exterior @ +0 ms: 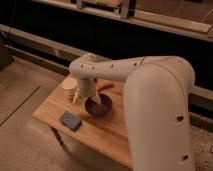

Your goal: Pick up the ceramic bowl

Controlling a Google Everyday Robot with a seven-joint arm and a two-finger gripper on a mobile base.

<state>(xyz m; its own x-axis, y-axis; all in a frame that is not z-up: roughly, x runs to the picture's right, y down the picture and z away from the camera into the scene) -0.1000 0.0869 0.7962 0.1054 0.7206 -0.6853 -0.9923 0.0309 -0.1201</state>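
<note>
The hand (84,98) is lowered at the rim of the ceramic bowl (100,107), mid-bench (102,134); it is open and empty. A cream cup (68,88) is set by the far-left corner and a blue-grey block (70,120) near the front edge.

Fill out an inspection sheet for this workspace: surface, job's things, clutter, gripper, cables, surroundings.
Surface: wooden table, light wood, carrying all the items.
Job's things: ceramic bowl, dark maroon, upright, resting on the table near its middle.
Clutter: cream cup left of the bowl towards the back edge. Blue-grey block lying flat near the front edge. Orange item behind the wrist, kind unclear.
Gripper: gripper points down between the cup and the bowl, at the bowl's left rim. Contact with the bowl cannot be told.
Cables: nothing seen.
Surroundings: concrete floor to the left, dark wall with a ledge behind the table.
</note>
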